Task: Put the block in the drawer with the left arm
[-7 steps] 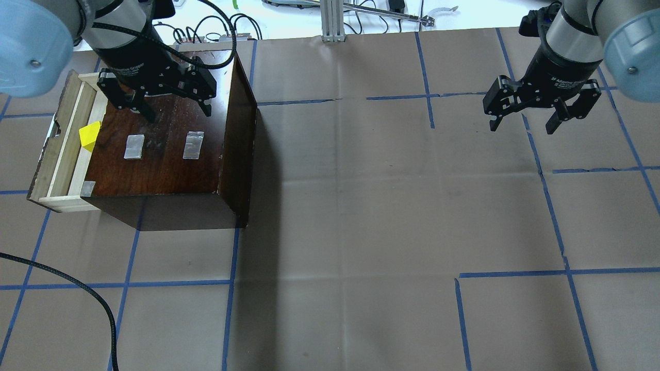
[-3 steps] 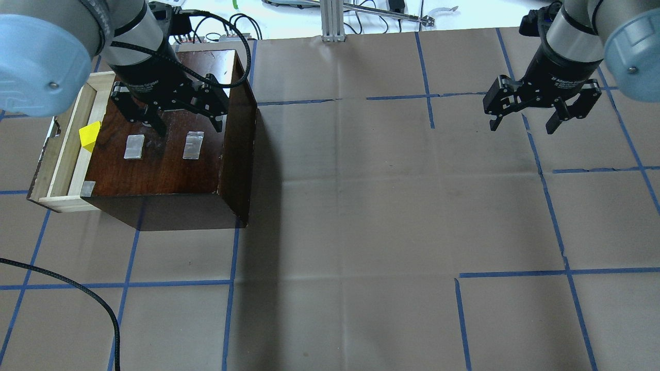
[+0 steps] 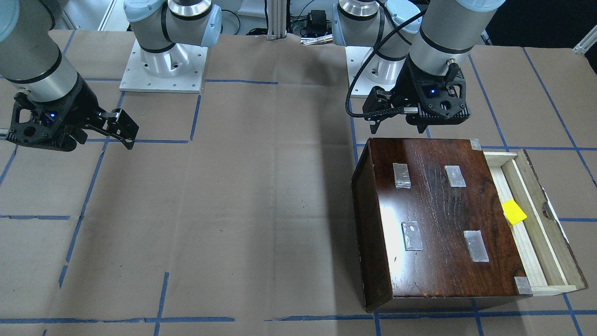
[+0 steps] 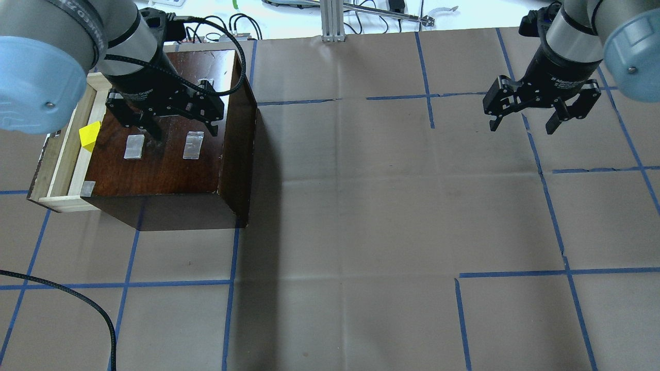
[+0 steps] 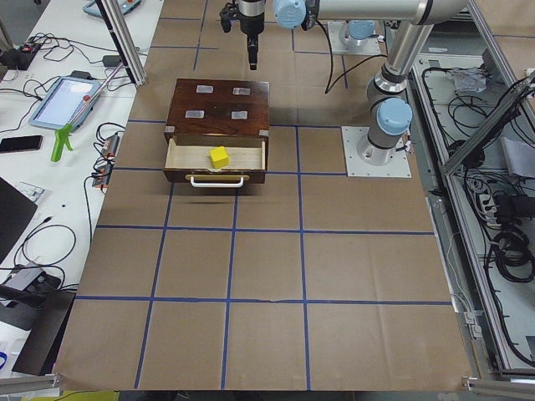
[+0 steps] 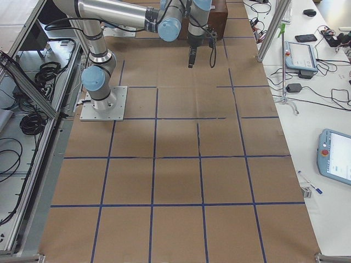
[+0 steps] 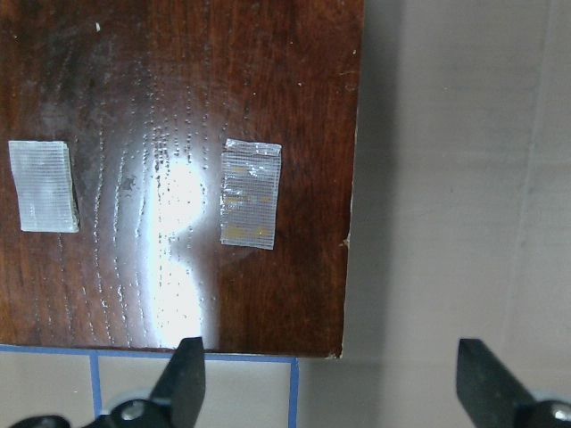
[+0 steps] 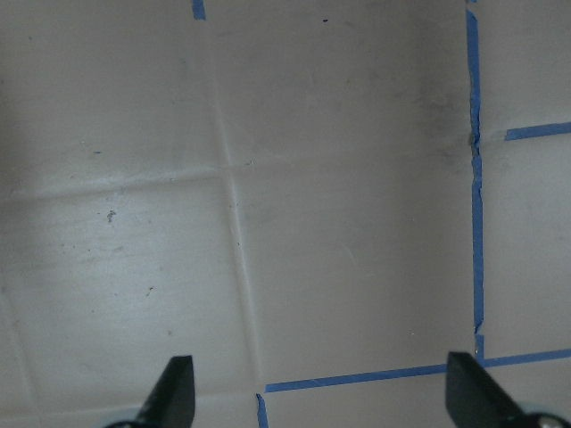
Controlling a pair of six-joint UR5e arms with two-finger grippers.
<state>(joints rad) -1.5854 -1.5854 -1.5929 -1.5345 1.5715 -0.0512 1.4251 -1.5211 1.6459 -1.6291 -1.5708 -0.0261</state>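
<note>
L gripper (image 4: 184, 133) shifted over cabinet (image 4: 165, 170) top, away fr. drawer (image 4: 61, 167).

four fixed views, two wrist close-ups

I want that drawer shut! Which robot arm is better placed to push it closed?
Probably left: the left gripper, open, hovers by the dark-brown wooden cabinet whose pale wooden drawer holds the small yellow block. The right gripper is far off.

Bright yellow block (image 3: 514, 213), pale bare-wood drawer (image 3: 541, 242) and glossy dark-brown cabinet (image 3: 438, 219) with silvery-grey tape patches (image 3: 402, 176) at the frame's right; brown paper table (image 3: 233, 210) gridded with blue tape lines (image 4: 180, 283).
</note>
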